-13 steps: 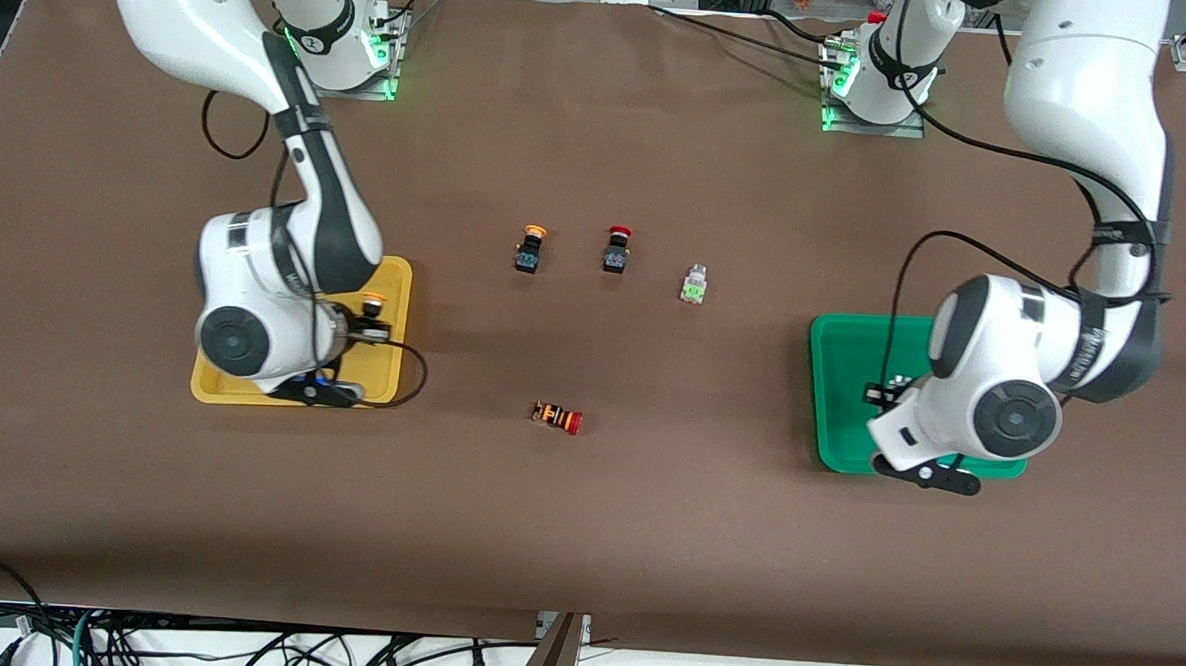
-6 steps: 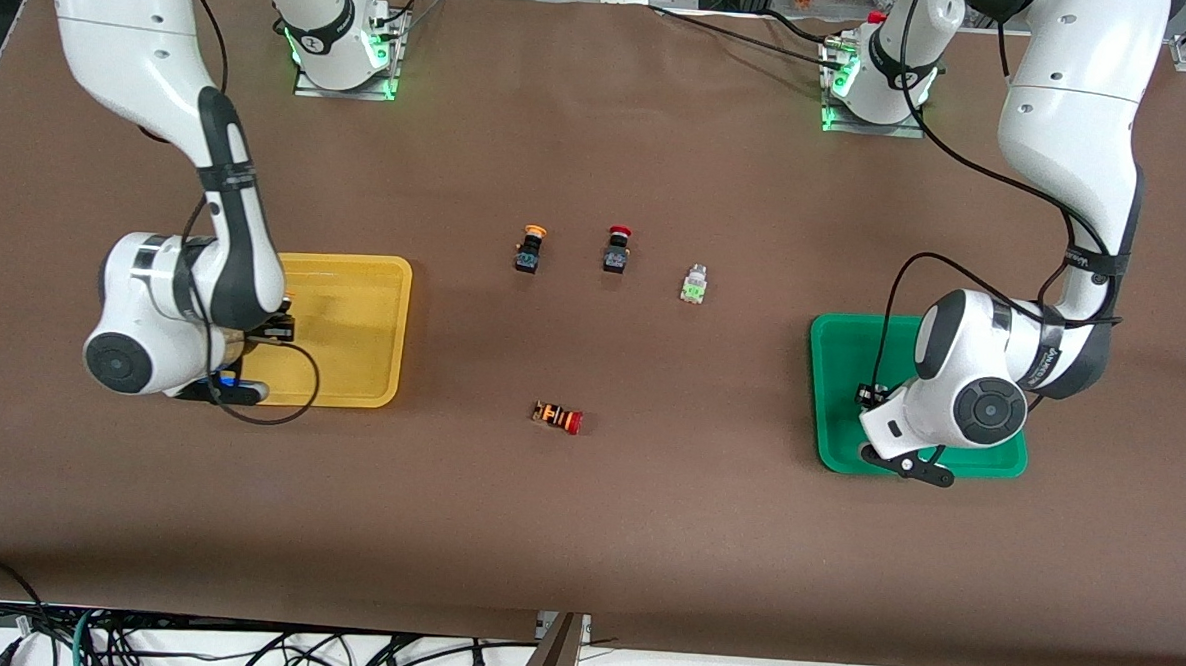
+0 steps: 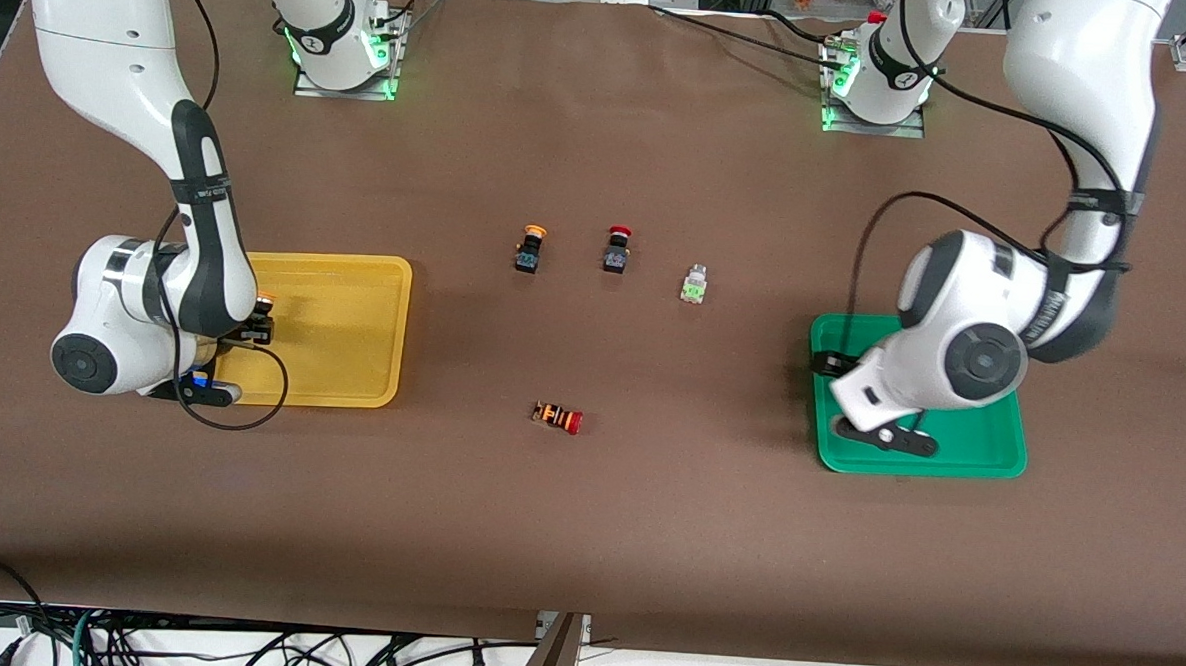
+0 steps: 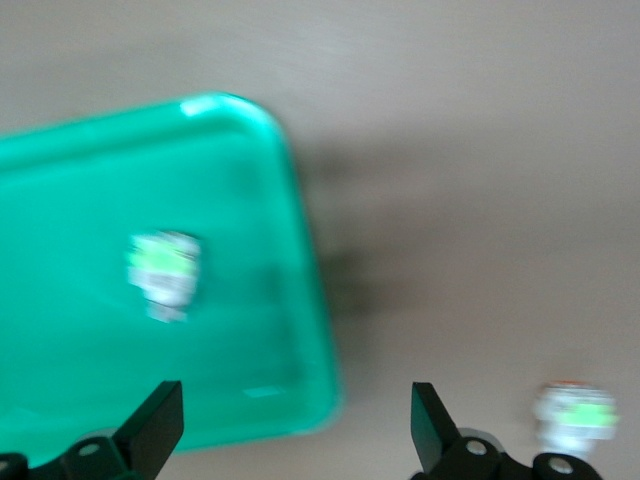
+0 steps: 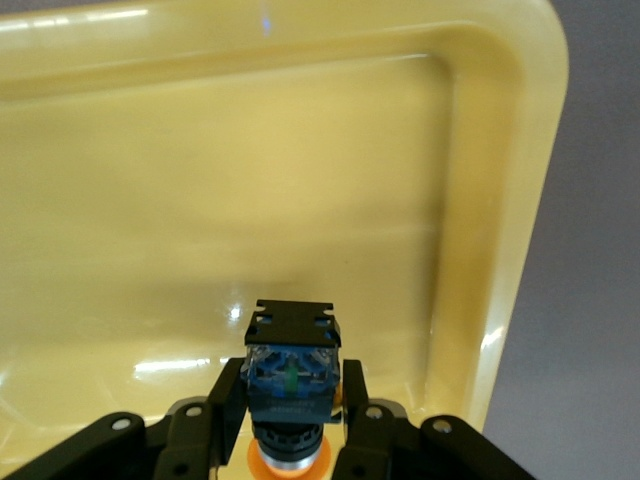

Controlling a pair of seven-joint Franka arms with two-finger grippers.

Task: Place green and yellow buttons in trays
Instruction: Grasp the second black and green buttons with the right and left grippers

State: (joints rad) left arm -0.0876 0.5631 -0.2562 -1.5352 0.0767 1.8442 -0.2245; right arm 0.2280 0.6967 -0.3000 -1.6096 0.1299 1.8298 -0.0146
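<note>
The right gripper (image 5: 293, 440) grips a yellow-capped push button (image 5: 292, 385) by its black body, cap toward the wrist, over the yellow tray (image 5: 500, 200). In the front view this gripper (image 3: 256, 320) sits at the frame's left, over the tray's outer end, the tray floor (image 3: 353, 323) bare beside it. The step in hand looks like a set-down. Done well, it would mean lowering until the button's base meets the floor, well inside the raised rim, and only then parting the fingers, so the small part does not tip or roll.

At the right of the front view, the left gripper (image 3: 832, 368) hangs over the green tray (image 3: 978, 445), at the edge toward the table's middle. Its wrist view shows the fingers (image 4: 150, 425) spread wide and empty, with one green-faced switch (image 4: 165, 272) lying inside the tray at centre left of that frame. A second green-faced switch (image 4: 575, 418), at lower right there, lies on the bare table; in the front view it is the one (image 3: 693, 283) at mid-frame, and it seems this arm's next target.

Also at mid-frame of the front view, a second yellow-capped button (image 3: 530, 249) and a red-capped button (image 3: 617, 250) stand in a row with that switch. A striped red-capped button (image 3: 557, 418) lies lower, nearer the camera.
</note>
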